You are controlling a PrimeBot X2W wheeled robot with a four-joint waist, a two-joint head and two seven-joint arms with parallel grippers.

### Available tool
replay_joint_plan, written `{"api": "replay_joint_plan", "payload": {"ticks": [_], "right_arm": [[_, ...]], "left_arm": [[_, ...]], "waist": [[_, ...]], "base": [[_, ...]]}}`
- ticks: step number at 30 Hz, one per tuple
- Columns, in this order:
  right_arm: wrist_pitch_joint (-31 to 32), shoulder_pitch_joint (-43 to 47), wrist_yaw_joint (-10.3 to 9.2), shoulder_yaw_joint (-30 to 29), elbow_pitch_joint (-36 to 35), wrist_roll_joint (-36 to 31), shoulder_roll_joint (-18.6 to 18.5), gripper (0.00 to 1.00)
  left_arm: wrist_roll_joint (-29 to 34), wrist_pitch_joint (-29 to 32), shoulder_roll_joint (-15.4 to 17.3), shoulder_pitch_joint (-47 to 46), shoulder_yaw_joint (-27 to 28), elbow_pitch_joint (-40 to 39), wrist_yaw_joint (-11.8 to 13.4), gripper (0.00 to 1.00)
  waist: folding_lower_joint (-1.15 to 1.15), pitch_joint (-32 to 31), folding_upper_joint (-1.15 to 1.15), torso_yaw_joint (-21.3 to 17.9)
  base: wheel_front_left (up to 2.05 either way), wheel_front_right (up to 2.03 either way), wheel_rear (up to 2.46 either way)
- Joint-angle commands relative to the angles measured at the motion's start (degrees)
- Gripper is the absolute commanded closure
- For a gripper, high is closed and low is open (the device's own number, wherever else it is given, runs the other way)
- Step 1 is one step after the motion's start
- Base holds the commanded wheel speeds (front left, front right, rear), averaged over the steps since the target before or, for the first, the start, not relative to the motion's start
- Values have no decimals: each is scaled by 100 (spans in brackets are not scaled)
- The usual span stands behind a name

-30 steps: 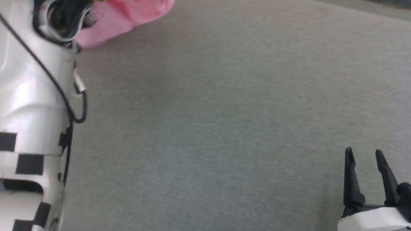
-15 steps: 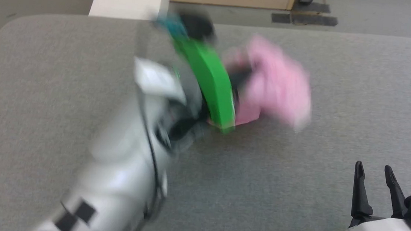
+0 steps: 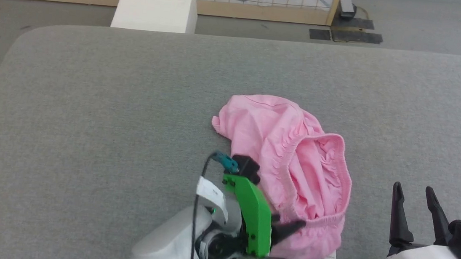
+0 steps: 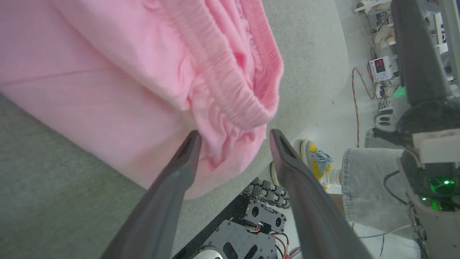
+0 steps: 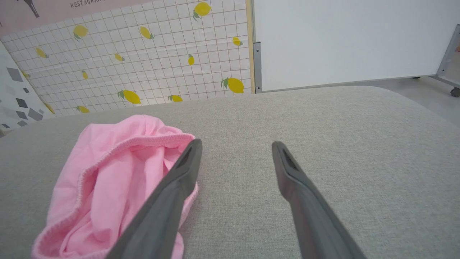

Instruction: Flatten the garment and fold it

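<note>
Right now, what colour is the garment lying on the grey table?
Light pink: the garment shows best in the head view.

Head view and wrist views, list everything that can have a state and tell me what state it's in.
garment: crumpled in a heap, waistband gaping, neither flattened nor folded, not gripped.
white tag: sticking out at the garment's near edge, lying flat.
left gripper: jaws open, at the garment's near edge.
right gripper: jaws open, empty, clear of the garment.

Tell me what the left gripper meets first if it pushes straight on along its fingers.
The garment: its gathered waistband sits right ahead of the left gripper, between the open jaws, probably almost touching, though depth is unclear.
</note>
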Motion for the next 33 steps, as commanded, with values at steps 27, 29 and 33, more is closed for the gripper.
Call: {"api": "replay_joint_plan", "payload": {"ticks": [27, 29, 33], "right_arm": [[196, 183, -9, 226, 167, 160, 2, 0], [266, 175, -9, 238, 197, 166, 2, 0], [509, 116, -9, 264, 256, 195, 2, 0]], "left_arm": [[3163, -4139, 1517, 2162, 3320, -2273, 1534, 0], [3307, -4139, 1432, 2459, 3405, -2389, 1546, 0], [3558, -4139, 1132, 2970, 3649, -2605, 1556, 0]], "waist": [[0, -615, -1, 432], [0, -614, -1, 434], [0, -581, -1, 456]], "base": [[0, 0, 0], [0, 0, 0], [0, 0, 0]]}}
